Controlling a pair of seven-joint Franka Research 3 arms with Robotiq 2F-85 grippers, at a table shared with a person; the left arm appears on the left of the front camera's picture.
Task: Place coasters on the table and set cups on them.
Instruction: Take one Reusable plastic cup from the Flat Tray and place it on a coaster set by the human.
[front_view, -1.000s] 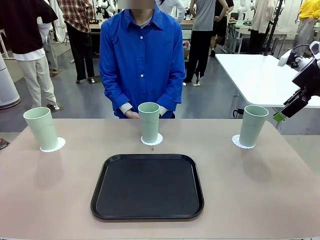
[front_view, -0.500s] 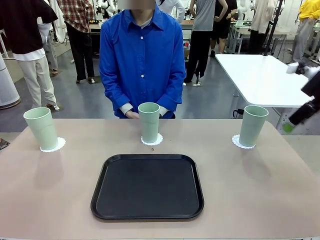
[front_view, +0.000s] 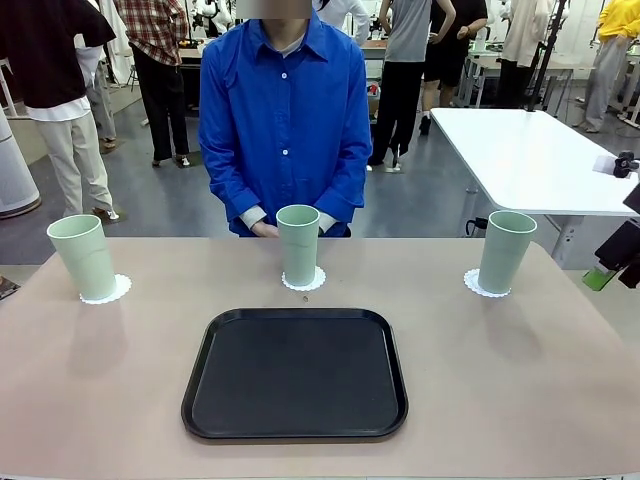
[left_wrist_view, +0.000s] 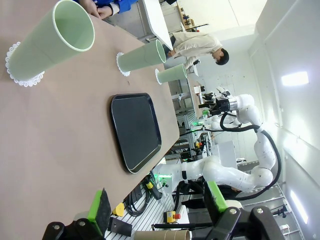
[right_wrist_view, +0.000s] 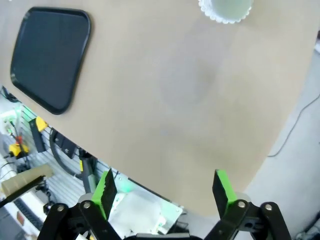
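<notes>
Nearest the robot's side lies a black tray (front_view: 295, 372), flat on the beige table (front_view: 120, 380) with nothing in it. Beyond its far edge stand the three mint-green cups, each upright on its own lacy white coaster: the left cup (front_view: 82, 256) on the left coaster (front_view: 113, 291), the middle cup (front_view: 298, 244) on the middle coaster (front_view: 312, 281), the right cup (front_view: 505, 251) on the right coaster (front_view: 475, 285). They are well apart from one another, spread along the far half of the table.

The right gripper (front_view: 612, 268) hangs off the table's right edge, clear of the right cup; in its wrist view its green-padded fingers stand wide with nothing between them. The left gripper (left_wrist_view: 157, 206) also stands wide and empty above the table.

Behind the middle cup stands a person in a blue shirt (front_view: 285, 110), hands (front_view: 265, 229) together at the table's far edge.
</notes>
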